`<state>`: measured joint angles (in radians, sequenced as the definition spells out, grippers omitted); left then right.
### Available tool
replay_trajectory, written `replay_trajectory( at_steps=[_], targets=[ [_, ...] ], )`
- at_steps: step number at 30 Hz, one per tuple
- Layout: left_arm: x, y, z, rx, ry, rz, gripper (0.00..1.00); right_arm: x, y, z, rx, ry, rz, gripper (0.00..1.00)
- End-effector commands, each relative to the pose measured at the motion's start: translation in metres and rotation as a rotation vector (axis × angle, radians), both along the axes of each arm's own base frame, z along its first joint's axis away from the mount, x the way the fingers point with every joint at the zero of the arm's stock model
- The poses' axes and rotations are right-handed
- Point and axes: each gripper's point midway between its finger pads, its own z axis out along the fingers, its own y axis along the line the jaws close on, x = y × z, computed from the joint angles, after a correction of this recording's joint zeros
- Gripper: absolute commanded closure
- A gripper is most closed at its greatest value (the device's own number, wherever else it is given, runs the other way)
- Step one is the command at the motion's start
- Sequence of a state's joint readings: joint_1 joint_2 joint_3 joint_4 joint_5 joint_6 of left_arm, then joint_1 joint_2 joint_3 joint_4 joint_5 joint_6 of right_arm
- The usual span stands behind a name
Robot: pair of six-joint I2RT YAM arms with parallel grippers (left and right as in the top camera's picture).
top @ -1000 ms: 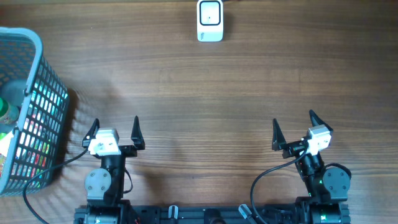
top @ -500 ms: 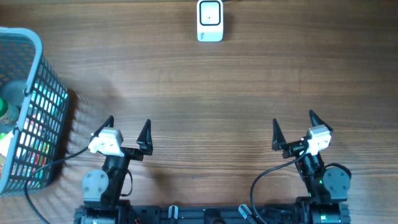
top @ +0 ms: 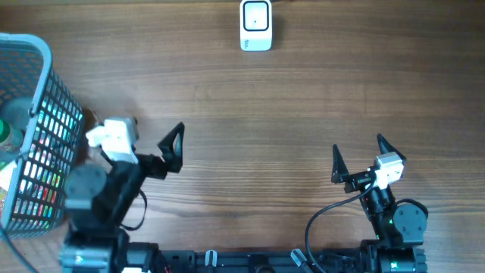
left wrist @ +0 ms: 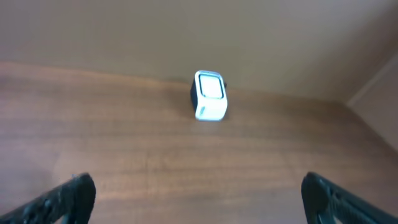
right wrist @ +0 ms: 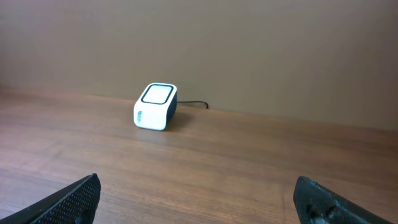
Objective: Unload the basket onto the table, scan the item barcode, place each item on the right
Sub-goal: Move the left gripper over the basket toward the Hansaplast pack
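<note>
So nothing's gripped, jaws wide on both. My left gripper (left wrist: 196, 188) angles away from the blue basket (top: 39, 47) at table's left, where the scannable stuff sits, a green item (top: 7, 137) among it. My right gripper (top: 358, 145) idles. Barcode scanner (top: 256, 25) waits at the far edge.

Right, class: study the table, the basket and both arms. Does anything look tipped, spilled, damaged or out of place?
Nothing stands out. The scanner sits upright at the far edge of the table, the basket stands upright at the left, and the left gripper and right gripper are open and empty.
</note>
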<state>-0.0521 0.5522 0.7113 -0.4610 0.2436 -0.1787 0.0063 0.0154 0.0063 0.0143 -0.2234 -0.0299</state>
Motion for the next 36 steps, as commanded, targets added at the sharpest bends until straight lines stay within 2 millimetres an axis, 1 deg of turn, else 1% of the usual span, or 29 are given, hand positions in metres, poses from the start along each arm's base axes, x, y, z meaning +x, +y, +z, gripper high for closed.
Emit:
replay_trajectory(
  at_steps=[1, 3, 4, 5, 6, 8, 11, 13, 14, 16, 19, 20, 22, 23, 25, 26, 27, 28, 29, 30, 32, 34, 36],
  targets=[
    [0.006, 0.012, 0.06, 0.079, 0.006, 0.048, 0.0, 0.0, -0.001, 0.001, 0.01, -0.004, -0.012, 0.0],
    [0.007, 0.011, 0.073, 0.083, 0.044, 0.042, 0.0, 0.0, -0.001, 0.001, 0.011, -0.004, -0.012, 0.0],
    [0.007, 0.01, 0.072, 0.083, 0.073, 0.035, 0.0, 0.0, -0.001, 0.001, 0.01, -0.004, -0.012, 0.0],
    [0.007, 0.01, 0.065, 0.084, 0.105, 0.032, 0.0, 0.0, -0.001, 0.001, 0.01, -0.004, -0.012, 0.0],
    [0.005, 0.005, 0.048, 0.056, 0.181, 0.014, 0.0, 0.0, -0.001, 0.001, 0.01, -0.004, -0.012, 0.0],
    [0.004, -0.005, 0.039, 0.026, 0.233, -0.042, 0.0, 0.0, -0.001, 0.001, 0.01, -0.005, -0.012, 0.0],
    [0.008, -0.01, 0.044, 0.006, 0.213, -0.062, 0.0, 0.0, -0.001, 0.001, 0.01, -0.004, -0.012, 0.0],
    [0.014, -0.003, 0.05, -0.073, 0.212, 0.016, 0.0, 0.0, -0.001, 0.001, 0.01, -0.004, -0.012, 0.0],
    [0.018, 0.006, 0.049, -0.097, 0.22, 0.083, 0.0, 0.0, -0.001, 0.001, 0.01, -0.004, -0.012, 0.0],
    [0.024, 0.035, 0.049, -0.092, 0.239, 0.27, 0.0, 0.0, -0.001, 0.001, 0.01, -0.005, -0.012, 0.0],
    [0.025, 0.064, 0.056, -0.054, 0.268, 0.404, 0.0, 0.0, -0.001, 0.001, 0.01, -0.004, -0.012, 0.0],
    [0.025, 0.072, 0.062, -0.055, 0.272, 0.434, 0.0, 0.0, -0.001, 0.001, 0.01, -0.004, -0.012, 0.0],
    [0.028, 0.098, 0.081, -0.068, 0.276, 0.525, 0.0, 0.0, -0.001, 0.001, 0.01, -0.004, -0.012, 0.0],
    [0.029, 0.106, 0.086, -0.072, 0.277, 0.552, 0.0, 0.0, -0.001, 0.001, 0.01, -0.004, -0.012, 0.0],
    [0.028, 0.129, 0.1, -0.081, 0.283, 0.629, 0.0, 0.0, -0.001, 0.001, 0.01, -0.004, -0.012, 0.0],
    [0.025, 0.152, 0.105, -0.091, 0.308, 0.707, 0.0, 0.0, -0.001, 0.001, 0.01, -0.004, -0.012, 0.0],
    [0.019, 0.168, 0.105, -0.113, 0.336, 0.77, 0.0, 0.0, -0.001, 0.001, 0.01, -0.004, -0.012, 0.0],
    [0.012, 0.185, 0.1, -0.15, 0.368, 0.846, 0.0, 0.0, -0.001, 0.001, 0.01, -0.004, -0.011, 0.0],
    [0.005, 0.207, 0.09, -0.194, 0.407, 0.935, 0.0, 0.0, -0.001, 0.001, 0.01, -0.004, -0.011, 0.0],
    [-0.002, 0.224, 0.079, -0.235, 0.446, 1.009, 0.0, 0.0, -0.001, 0.001, 0.01, -0.004, -0.012, 0.0],
    [-0.01, 0.253, 0.059, -0.334, 0.507, 1.133, 0.0, 0.0, -0.001, 0.001, 0.01, -0.004, -0.012, 0.0],
    [-0.011, 0.272, 0.044, -0.384, 0.546, 1.199, 0.0, 0.0, -0.001, 0.001, 0.01, -0.004, -0.012, 0.0],
    [-0.011, 0.289, 0.025, -0.407, 0.605, 1.244, 0.0, 0.0, -0.001, 0.001, 0.01, -0.004, -0.011, 0.0]
  ],
)
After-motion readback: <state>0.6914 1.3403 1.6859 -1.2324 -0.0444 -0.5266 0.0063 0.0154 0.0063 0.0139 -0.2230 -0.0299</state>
